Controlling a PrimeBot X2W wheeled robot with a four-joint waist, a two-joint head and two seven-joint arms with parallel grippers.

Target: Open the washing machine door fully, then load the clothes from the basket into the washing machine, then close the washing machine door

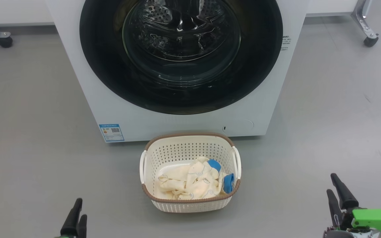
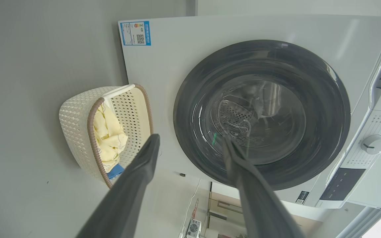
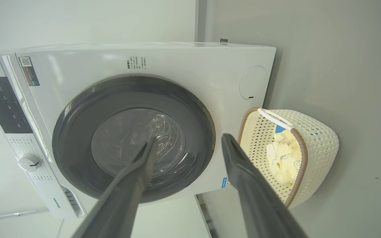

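The white washing machine (image 1: 127, 122) stands ahead with its door (image 1: 104, 66) shut flat against the front, the steel drum dimly visible through the glass. On the floor just before it sits the cream basket (image 1: 190, 135), holding the pale yellow clothes (image 1: 190, 180) with blue cuffs. My left gripper (image 1: 80, 208) is low at the left and my right gripper (image 1: 331, 183) low at the right. Both are open, empty and well short of the basket. In the left wrist view the left gripper (image 2: 190, 137) points at the door (image 2: 270, 172). The right gripper (image 3: 188, 137) also faces the door (image 3: 78, 138).
Grey floor lies on both sides of the basket. Caster legs of wheeled frames stand at the far left (image 1: 4, 41) and far right (image 1: 370, 39). The machine's control knob (image 2: 374, 144) sits on the panel above the door.
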